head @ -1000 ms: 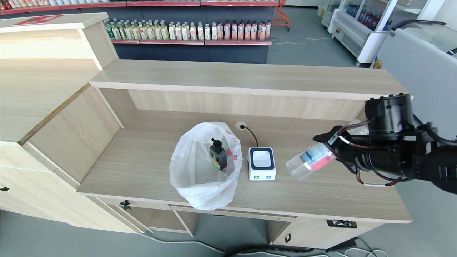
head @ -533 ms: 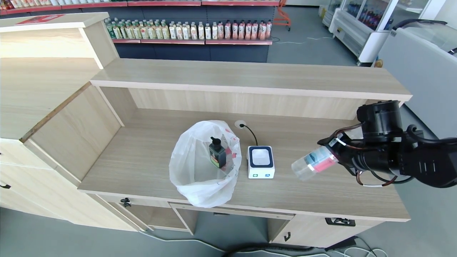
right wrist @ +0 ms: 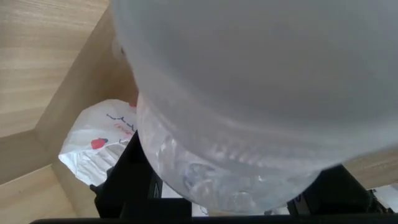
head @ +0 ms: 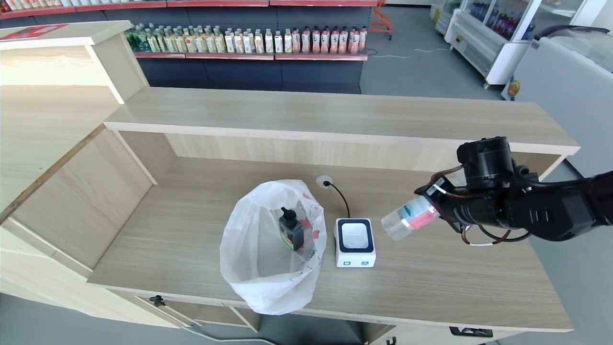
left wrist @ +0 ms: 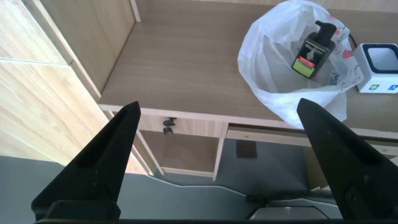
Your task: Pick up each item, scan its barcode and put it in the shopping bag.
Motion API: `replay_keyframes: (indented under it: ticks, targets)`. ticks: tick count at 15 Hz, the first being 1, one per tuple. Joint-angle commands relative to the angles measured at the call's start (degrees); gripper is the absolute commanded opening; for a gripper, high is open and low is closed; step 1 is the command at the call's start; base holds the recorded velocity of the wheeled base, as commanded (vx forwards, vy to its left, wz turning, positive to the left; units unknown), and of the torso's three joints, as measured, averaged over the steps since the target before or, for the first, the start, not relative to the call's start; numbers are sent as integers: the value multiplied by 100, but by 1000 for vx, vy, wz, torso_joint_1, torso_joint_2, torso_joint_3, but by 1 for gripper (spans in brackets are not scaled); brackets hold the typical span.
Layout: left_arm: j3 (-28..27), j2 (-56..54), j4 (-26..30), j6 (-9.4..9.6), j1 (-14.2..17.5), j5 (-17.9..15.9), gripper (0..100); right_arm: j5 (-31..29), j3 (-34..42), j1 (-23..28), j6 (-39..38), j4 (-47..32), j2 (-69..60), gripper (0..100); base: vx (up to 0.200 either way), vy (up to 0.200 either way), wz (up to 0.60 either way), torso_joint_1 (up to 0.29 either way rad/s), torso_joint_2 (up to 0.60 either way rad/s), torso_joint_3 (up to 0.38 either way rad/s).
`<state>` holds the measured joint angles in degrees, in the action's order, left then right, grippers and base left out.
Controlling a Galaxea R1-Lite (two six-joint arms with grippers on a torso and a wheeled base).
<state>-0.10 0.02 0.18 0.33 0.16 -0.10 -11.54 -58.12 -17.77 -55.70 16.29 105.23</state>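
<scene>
Two hands to report from my station. My right hand (head: 431, 211) is clamped around a clear plastic bottle (head: 407, 219) with a red and blue label, and holds it in the air above the tabletop (head: 455, 278). The bottle lies tilted, its free clear end pointing down and toward the scanner (head: 355, 235). It hangs near the scanner's right side and touches neither the scanner nor the wood. On the right wrist camera the bottle (right wrist: 249, 93) looms close to the lens, with the shopping bag (right wrist: 93, 143) behind it.

The white scanner sits flat on the tabletop, screen up, and a black cable (head: 341, 197) runs from it to a round hole farther back. Just to its left stands the shopping bag (head: 249, 258), a thin white plastic one with its mouth open. A black pump bottle (head: 290, 231) stands upright inside it.

My left hand (left wrist: 217, 109) is spread wide and empty, out past the tabletop's front edge, looking back at the bag (left wrist: 273, 93) and the scanner (left wrist: 379, 62).
</scene>
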Motion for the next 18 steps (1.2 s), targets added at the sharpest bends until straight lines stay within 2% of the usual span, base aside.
replay_keyframes:
  ticks: [1, 3, 7, 13, 18]
  targets:
    - [1, -2, -1, 2, 2, 1, 100, -6, 3, -103, -81, -55, 173, 0, 0, 0, 0, 0, 0, 0]
    - [1, -2, -1, 2, 2, 1, 100, 3, -23, -227, -257, -310, 165, 0, 0, 0, 0, 0, 0, 0]
    - [1, -2, -1, 2, 2, 1, 100, 3, -94, -446, -415, -345, 279, 0, 0, 0, 0, 0, 0, 0]
    - [1, -2, -1, 2, 2, 1, 100, -67, -120, -455, -477, -310, 630, 0, 0, 0, 0, 0, 0, 0]
    - [1, -2, -1, 2, 2, 1, 100, -208, -445, -464, -503, -302, 956, 0, 0, 0, 0, 0, 0, 0]
